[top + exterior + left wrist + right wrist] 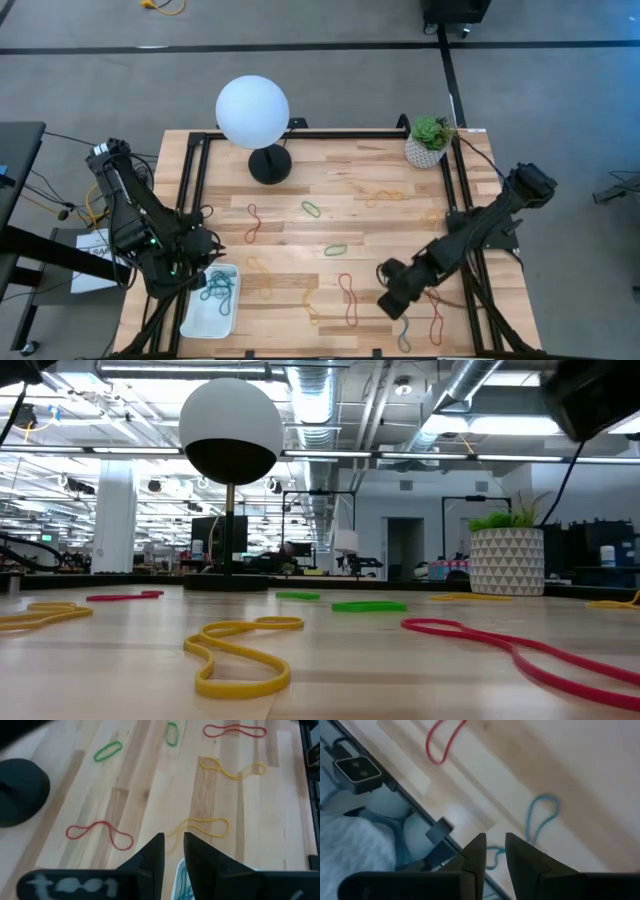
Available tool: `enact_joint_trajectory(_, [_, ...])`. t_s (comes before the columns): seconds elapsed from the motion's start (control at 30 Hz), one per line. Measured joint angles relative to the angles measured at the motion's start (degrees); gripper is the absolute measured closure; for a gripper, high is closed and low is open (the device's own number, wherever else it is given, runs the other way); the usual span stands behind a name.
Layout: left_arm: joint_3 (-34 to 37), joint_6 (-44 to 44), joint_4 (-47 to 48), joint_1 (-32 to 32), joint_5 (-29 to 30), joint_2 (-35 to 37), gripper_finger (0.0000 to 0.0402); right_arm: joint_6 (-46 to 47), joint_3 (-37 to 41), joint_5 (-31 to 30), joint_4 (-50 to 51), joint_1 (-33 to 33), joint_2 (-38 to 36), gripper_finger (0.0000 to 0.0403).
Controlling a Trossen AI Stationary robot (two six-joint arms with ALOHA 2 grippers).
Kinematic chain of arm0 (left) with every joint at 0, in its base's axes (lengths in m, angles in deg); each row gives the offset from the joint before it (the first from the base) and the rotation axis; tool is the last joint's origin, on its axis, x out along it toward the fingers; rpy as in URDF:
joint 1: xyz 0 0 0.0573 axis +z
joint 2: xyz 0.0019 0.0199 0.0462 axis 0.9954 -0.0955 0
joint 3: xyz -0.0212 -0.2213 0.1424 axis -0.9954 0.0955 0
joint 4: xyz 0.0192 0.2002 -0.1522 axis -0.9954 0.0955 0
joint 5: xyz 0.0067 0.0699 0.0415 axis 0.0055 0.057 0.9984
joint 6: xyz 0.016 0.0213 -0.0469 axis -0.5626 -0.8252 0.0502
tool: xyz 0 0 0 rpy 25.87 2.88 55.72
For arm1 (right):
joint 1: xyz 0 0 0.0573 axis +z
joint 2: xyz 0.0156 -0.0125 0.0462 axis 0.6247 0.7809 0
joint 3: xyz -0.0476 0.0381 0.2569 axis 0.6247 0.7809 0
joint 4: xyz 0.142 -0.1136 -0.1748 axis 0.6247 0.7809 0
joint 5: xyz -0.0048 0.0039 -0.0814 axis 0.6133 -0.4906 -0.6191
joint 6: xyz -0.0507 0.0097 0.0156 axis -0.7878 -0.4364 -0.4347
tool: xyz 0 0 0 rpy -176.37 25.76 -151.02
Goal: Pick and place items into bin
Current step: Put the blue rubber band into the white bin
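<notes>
Right now the right gripper [392,301] hangs over a blue-grey band [542,817] near the tabletop's front edge, jaws nearly together and empty, best dropped straight onto one strand; left gripper [190,270], narrow and empty, waits over the bin [200,318].

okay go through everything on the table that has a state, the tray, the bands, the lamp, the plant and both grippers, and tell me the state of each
bin: flat on the table's near left corner, blue-grey bands inside.
loose bands: lying flat on the wood, outside the bin.
blue band: on the table by the edge, not gripped.
left gripper: over the bin, fingers slightly apart, nothing seen between them.
right gripper: above the blue band, narrow gap, empty.
globe lamp: upright.
potted plant: upright.
</notes>
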Motion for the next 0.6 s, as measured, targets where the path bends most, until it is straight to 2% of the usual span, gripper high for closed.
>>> enact_joint_trajectory(0.1, [0.0,0.0,0.0,0.0,1.9,0.0,0.034,3.5,-4.0,2.4,3.7,1.7,4.8,0.0338])
enact_joint_trajectory(0.27, [0.0,0.1,0.0,0.0,4.6,0.0,0.034,3.4,-8.8,5.2,9.2,2.0,12.4,0.0338])
enact_joint_trajectory(0.37, [0.0,1.4,-0.1,0.0,4.0,0.0,0.034,2.1,-10.1,5.1,12.5,0.9,15.9,0.0338])
enact_joint_trajectory(0.6, [0.0,2.2,-0.4,0.0,3.8,0.0,0.034,-2.7,-10.3,5.0,13.2,-1.7,19.9,0.0338])
